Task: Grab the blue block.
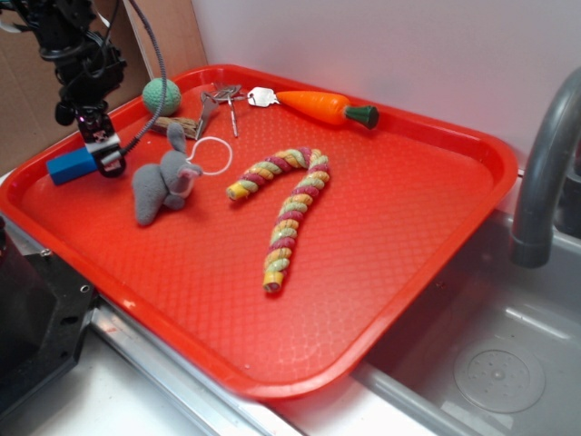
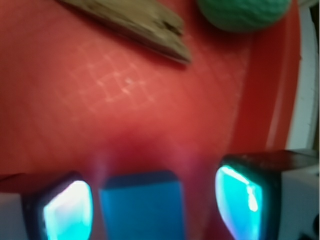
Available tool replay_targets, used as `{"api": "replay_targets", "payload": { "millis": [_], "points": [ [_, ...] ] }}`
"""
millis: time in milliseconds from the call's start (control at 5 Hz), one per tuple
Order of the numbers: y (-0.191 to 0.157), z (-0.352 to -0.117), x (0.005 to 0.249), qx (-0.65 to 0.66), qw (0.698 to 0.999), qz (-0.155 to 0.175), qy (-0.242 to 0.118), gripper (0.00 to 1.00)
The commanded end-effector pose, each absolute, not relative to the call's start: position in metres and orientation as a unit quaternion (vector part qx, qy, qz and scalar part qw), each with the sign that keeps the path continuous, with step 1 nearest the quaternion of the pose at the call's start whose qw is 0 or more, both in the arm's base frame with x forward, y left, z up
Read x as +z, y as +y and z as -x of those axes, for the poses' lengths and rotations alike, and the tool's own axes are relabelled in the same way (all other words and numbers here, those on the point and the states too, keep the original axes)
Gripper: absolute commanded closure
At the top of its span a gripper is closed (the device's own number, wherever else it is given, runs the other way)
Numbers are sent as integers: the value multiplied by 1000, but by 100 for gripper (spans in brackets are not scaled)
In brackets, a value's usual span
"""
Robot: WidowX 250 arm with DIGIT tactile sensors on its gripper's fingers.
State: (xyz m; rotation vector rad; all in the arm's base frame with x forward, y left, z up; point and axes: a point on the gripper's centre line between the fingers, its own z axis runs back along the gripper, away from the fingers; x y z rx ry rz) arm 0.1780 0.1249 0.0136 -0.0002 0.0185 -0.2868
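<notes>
Red tray [image 1: 381, 272] with fine grid texture; bright blue block [image 1: 71, 165]; grey plush bunny [image 1: 162, 186], pinkish nose; teal-green knit ball [image 1: 162, 94]; orange carrot [image 1: 322, 106], dark green top; candy cane [image 1: 290, 204] twisted yellow, pink, green; white ring [image 1: 211, 155].

1. I see a red tray [image 1: 408, 218] with a cross-hatched floor, resting partly over a grey sink [image 1: 490, 363].
2. A grey plush bunny [image 1: 163, 182] lies near the tray's left side, with a white ring [image 1: 211, 155] just beside its head.
3. A twisted multicoloured rope toy [image 1: 289, 204], bent like a cane, lies mid-tray.
4. At the far edge I see a toy carrot [image 1: 325, 106]; keys [image 1: 238, 97] lie near its pointed end.
5. A green ball [image 1: 162, 95] sits in the far left corner; in the wrist view it shows at the top [image 2: 245, 14].
6. A brown wooden piece [image 1: 177, 124] lies close to the ball [image 2: 135, 25].
7. A grey faucet [image 1: 543, 163] rises at right.
</notes>
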Motion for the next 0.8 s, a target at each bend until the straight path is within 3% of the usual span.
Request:
{"api": "replay_targets", "payload": {
  "millis": [0, 200, 400, 600],
  "points": [
    [87, -165, 28, -141, 990, 14, -4, 0],
    [81, -162, 25, -151, 988, 16, 3, 0],
    [90, -157, 48, -50, 998, 1, -35, 0],
    [105, -156, 91, 71, 992, -101, -20, 0]
  ]
}}
